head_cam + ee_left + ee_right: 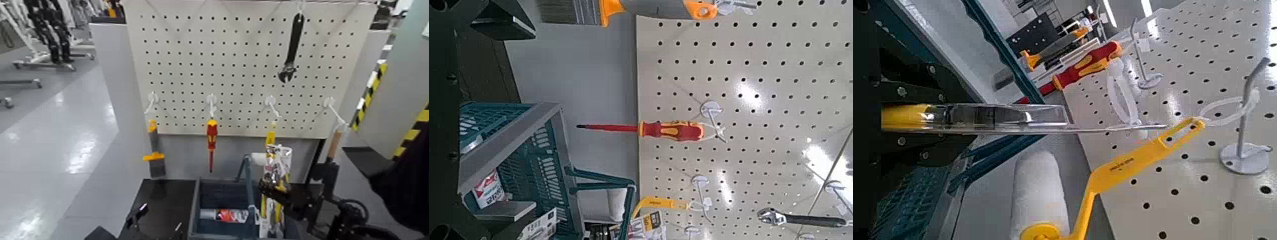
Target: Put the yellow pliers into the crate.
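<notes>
With my right jaws (pixel 264 186) closed, I am gripping the carded yellow pliers (pixel 276 182), holding them over the right side of the crate (pixel 202 189), near its handle. The paint roller (pixel 1039 195) is hanging just beside them. Inside the crate a tube (pixel 231 216) is lying. My left jaws (pixel 137 217) are waiting low by the crate's left side; they are wide open. The screwdriver (pixel 212 137) is hanging on the pegboard (pixel 242 70).

So I'm facing a pale pegboard (pixel 191 70) with rows of small holes, lights glaring off it. Behind its left side I'm seeing a grey partition (pixel 110 70), then a glossy grey floor (pixel 51 147) and, way back, wheeled metal frames (pixel 54 60).
</notes>
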`<state>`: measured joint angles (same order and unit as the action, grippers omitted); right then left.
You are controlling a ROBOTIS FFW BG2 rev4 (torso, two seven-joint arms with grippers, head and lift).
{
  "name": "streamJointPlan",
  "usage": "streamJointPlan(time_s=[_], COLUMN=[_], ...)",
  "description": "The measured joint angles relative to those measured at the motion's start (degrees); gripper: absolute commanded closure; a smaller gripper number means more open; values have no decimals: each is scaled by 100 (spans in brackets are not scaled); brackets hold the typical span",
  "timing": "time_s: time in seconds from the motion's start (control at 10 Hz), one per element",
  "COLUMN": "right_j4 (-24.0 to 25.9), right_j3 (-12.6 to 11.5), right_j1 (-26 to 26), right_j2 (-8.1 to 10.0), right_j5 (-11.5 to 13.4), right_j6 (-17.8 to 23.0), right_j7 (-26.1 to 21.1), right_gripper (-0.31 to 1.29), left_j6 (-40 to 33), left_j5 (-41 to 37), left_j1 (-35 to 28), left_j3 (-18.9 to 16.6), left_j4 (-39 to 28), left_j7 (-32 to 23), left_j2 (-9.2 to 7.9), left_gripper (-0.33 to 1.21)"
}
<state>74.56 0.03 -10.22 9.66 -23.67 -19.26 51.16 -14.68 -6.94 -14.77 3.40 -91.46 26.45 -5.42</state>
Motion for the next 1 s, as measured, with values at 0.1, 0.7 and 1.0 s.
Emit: streamJointPlan(time_s=[0.1, 0.7, 1.0], right_j4=[-28, 178, 396], right_j3=[59, 28, -45], right_j1=[-45, -57, 12], right_j2=[12, 14, 6], right_j5=[49, 117, 117], right_j6=[-14, -225, -241], right_j7=[-19, -98, -98], right_gripper=[81, 7, 9], left_j6=[0, -2, -8], left_j5=[0, 0, 0], left_j1=[1, 1, 0], left_j3=[2, 9, 22], left_j4=[4, 5, 3], left_j7=[0, 18, 18], left_j2=[1, -4, -12], left_gripper=[11, 11, 11])
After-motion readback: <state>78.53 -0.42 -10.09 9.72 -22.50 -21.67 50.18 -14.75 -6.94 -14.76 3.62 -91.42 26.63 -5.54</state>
